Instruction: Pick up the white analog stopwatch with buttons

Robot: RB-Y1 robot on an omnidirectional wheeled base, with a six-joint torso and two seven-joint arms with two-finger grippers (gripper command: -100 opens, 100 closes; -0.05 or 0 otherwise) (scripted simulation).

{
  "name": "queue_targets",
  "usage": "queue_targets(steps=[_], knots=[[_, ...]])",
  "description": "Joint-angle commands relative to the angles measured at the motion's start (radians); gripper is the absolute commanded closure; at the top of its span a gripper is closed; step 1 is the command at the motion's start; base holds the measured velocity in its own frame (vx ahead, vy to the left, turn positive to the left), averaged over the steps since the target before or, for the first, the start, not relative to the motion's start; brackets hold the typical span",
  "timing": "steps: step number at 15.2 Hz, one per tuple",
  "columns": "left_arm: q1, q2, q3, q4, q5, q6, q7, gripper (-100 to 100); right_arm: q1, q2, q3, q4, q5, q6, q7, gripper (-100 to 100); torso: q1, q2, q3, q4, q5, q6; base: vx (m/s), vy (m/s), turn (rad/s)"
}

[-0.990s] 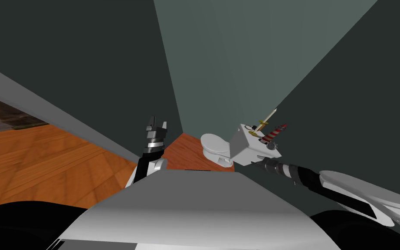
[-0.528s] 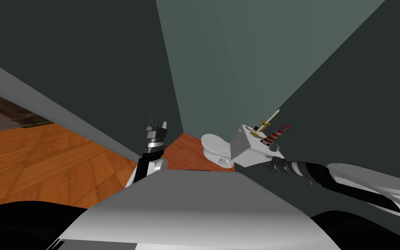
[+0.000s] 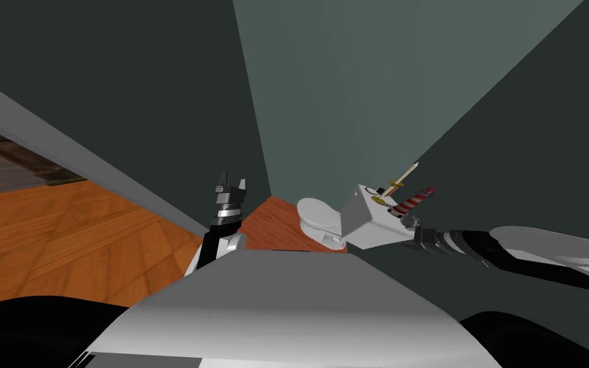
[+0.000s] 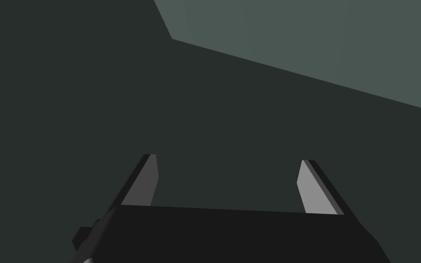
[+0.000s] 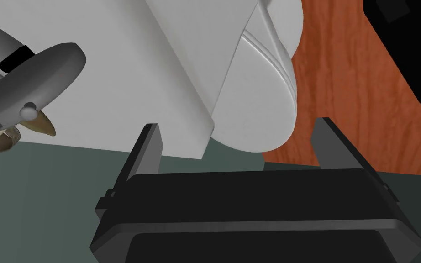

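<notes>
The left arm (image 3: pixel 210 246) and right arm (image 3: pixel 555 246) are white, with black joints, grey-ringed wrists and thin grey jaws.

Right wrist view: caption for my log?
Open right hand beside white toilet tank, grey disc at its edge.

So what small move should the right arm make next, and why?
Probably lift the open right pincer above the toilet tank: it faces the tank's side, while the stopwatch lies on top, on the near side of the striped object.
</notes>
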Motion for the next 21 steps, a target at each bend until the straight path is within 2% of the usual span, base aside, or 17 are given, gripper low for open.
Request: queue_targets(steps=[1, 2, 3, 4, 6, 7, 9, 11, 14, 19, 20, 21], knots=[[0.000, 0.000, 0.000, 0.000, 0.000, 0.000, 0.000, 0, -0.008, -0.050, 0.017, 0.045, 0.022, 0.000, 0.014, -100, 0.000, 0.000, 0.000, 0.000, 0.000, 0.000, 0.022, 0.003, 0.029], [0.000, 0.000, 0.000, 0.000, 0.000, 0.000, 0.000, 0, -0.008, -0.053, 0.017, 0.045, 0.022, 0.000, 0.014, -100, 0.000, 0.000, 0.000, 0.000, 0.000, 0.000, 0.024, 0.001, 0.044], [0.000, 0.000, 0.000, 0.000, 0.000, 0.000, 0.000, 0, 0.003, -0.090, 0.012, 0.074, 0.044, -0.002, 0.025, -100, 0.000, 0.000, 0.000, 0.000, 0.000, 0.000, 0.027, -0.001, 0.051], [0.000, 0.000, 0.000, 0.000, 0.000, 0.000, 0.000, 0, 0.003, -0.090, 0.012, 0.074, 0.044, -0.002, 0.025, -100, 0.000, 0.000, 0.000, 0.000, 0.000, 0.000, 0.028, -0.001, 0.039], [0.000, 0.000, 0.000, 0.000, 0.000, 0.000, 0.000, 0, 0.023, -0.153, 0.004, 0.126, 0.083, -0.007, 0.046, -100, 0.000, -0.001, 0.000, 0.000, 0.000, 0.000, 0.039, -0.001, 0.049], [0.000, 0.000, 0.000, 0.000, 0.000, 0.000, 0.000, 0, 0.023, -0.155, 0.015, 0.126, 0.081, -0.007, 0.046, -100, 0.000, -0.002, -0.001, 0.000, 0.000, -0.001, 0.044, -0.002, 0.056], [0.000, 0.000, 0.000, 0.000, 0.000, 0.000, 0.000, 0, 0.023, -0.155, 0.004, 0.126, 0.083, -0.007, 0.046, -100, 0.000, -0.001, 0.000, 0.000, 0.000, 0.000, 0.022, -0.003, 0.007], [0.000, 0.000, 0.000, 0.000, 0.000, 0.000, 0.000, 0, 0.043, -0.208, 0.000, 0.168, 0.115, -0.011, 0.064, -100, 0.000, 0.000, 0.000, 0.000, 0.000, 0.000, 0.022, -0.005, 0.033], [0.000, 0.000, 0.000, 0.000, 0.000, 0.000, 0.000, 0, 0.043, -0.209, 0.000, 0.168, 0.115, -0.011, 0.064, -100, 0.000, 0.000, 0.000, 0.000, 0.000, 0.000, 0.020, -0.009, 0.021], [0.000, 0.000, 0.000, 0.000, 0.000, 0.000, 0.000, 0, 0.081, -0.288, 0.003, 0.232, 0.167, -0.020, 0.093, -100, -0.002, 0.000, 0.000, 0.000, 0.000, 0.000, 0.025, -0.027, 0.022], [0.000, 0.000, 0.000, 0.000, 0.000, 0.000, 0.000, 0, 0.081, -0.288, 0.003, 0.232, 0.167, -0.020, 0.093, -100, -0.003, 0.000, 0.000, 0.000, -0.001, 0.000, 0.016, -0.043, 0.002], [0.000, 0.000, 0.000, 0.000, 0.000, 0.000, 0.000, 0, 0.065, -0.271, -0.006, 0.216, 0.194, -0.027, 0.071, -100, -0.003, 0.000, 0.000, 0.000, -0.001, 0.000, 0.008, -0.023, 0.004]])
